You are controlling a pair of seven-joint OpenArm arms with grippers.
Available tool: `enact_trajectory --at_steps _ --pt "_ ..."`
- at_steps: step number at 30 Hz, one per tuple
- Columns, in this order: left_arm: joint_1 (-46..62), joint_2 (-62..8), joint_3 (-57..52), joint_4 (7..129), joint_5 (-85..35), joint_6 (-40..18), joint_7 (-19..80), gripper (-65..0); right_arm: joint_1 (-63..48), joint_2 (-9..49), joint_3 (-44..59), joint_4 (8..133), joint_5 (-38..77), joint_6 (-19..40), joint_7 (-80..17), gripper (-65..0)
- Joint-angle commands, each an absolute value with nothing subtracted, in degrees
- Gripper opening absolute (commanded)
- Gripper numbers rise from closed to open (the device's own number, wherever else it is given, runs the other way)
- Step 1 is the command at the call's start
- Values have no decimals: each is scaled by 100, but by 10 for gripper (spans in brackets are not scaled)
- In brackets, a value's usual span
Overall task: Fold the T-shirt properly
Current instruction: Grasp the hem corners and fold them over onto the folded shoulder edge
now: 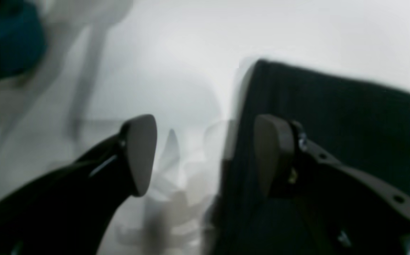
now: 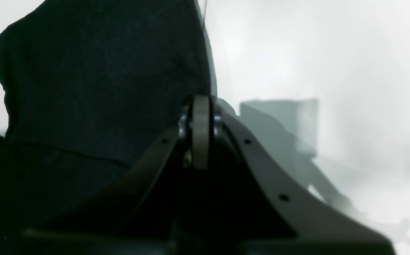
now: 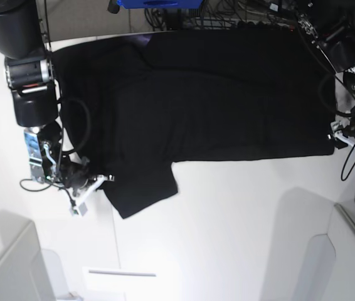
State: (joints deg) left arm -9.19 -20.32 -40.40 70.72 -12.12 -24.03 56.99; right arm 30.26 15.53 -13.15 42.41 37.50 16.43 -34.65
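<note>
The black T-shirt (image 3: 215, 100) lies spread flat on the white table (image 3: 227, 213), plain side up, with one sleeve (image 3: 140, 182) pointing toward the front. My right gripper (image 3: 99, 180) sits at that sleeve's left edge. In the right wrist view its pads (image 2: 201, 131) are shut together, and the dark cloth (image 2: 102, 88) runs right into them. My left gripper (image 3: 335, 135) is at the shirt's right front corner. There its fingers (image 1: 141, 152) stand open, astride the cloth's edge (image 1: 332, 124), gripping nothing.
A blue object (image 3: 158, 3) and cables lie beyond the table's far edge. White panels stand at the front left (image 3: 8, 269) and front right (image 3: 347, 251). A blurred teal thing (image 1: 6, 39) shows in the left wrist view.
</note>
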Motion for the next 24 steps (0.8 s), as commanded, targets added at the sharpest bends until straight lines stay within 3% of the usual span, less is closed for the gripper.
enact_trajectory --at_steps 1,7,19,21,22,24 --pt "-1121 -2167 -4040 7046 -1200 -2413 5640 -232 3204 1604 -1288 4338 3793 1675 -3407 -650" --pt "-1692 -2167 -4031 6264 -1200 -2413 5631 -232 3204 1604 -1288 4347 3793 1675 -3424 -650" --pt "-1763 -2044 -3486 5578 -1200 -2413 5235 -235 3187 1596 -1288 4523 3793 1684 -3433 -650" --pt "-1771 -2044 -3442 5516 -1244 -2413 5226 -298 3090 1613 -1288 4690 3793 1684 -3442 -650" --pt "-1771 -2035 -3442 5516 -1244 -2413 5226 -362 3046 1613 -1288 4778 3793 1684 -3442 -650" --pt "-1771 -2026 -3442 5534 -1244 -2413 5226 -551 3020 1622 -1288 4936 3793 1684 -3433 -650"
